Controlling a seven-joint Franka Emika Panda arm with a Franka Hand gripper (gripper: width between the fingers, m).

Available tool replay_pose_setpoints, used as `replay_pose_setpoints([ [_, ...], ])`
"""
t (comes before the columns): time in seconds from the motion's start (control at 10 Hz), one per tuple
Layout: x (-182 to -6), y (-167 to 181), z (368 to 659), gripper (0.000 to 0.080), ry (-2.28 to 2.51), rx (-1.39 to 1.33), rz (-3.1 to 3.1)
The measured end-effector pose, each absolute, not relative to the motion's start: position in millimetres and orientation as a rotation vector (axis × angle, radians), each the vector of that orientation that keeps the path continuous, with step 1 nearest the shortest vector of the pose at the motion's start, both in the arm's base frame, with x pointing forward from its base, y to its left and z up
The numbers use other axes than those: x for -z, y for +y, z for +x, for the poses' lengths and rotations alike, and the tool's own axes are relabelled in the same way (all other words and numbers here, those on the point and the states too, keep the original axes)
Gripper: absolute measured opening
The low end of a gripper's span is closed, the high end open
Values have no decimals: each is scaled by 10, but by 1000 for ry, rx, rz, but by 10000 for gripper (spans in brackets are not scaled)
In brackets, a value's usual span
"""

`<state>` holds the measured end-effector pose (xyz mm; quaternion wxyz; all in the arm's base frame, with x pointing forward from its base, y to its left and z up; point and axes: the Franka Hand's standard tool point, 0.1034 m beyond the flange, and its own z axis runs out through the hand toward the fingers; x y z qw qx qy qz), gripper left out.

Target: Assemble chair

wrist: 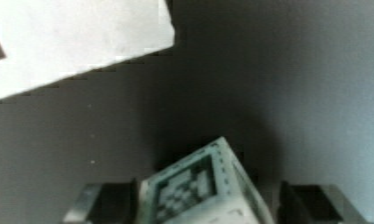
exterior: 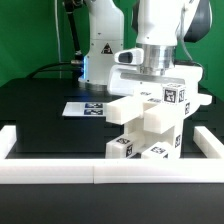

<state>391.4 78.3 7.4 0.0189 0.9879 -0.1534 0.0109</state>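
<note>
The white chair parts (exterior: 145, 132) stand stacked together in the middle of the black table, just behind the front rail, with black-and-white tags on several faces. My gripper (exterior: 170, 88) hangs straight down over the stack's upper part on the exterior view's right, around a white tagged post (exterior: 175, 96). In the wrist view this tagged post (wrist: 202, 185) sits tilted between my dark fingers (wrist: 106, 205), close to one and with a dark gap to the other. My gripper (wrist: 210, 200) looks open. A white slab (wrist: 68, 45) shows farther off.
The marker board (exterior: 86, 107) lies flat on the table behind the chair parts, toward the exterior view's left. Long plain white border rails (exterior: 60, 168) run along the front and both sides. The robot base (exterior: 100, 50) stands at the back.
</note>
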Motion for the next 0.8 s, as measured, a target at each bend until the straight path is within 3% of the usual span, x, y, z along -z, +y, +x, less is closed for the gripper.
replay_pose_setpoints([
  [0.2,-74,773,3913,122,-478,-33,3066],
  [0.3,-84,772,3909,122,-481,-31,3067],
  [0.4,-129,772,3901,26,-488,-29,3072],
  [0.8,-189,763,3862,2,-495,-32,3078],
])
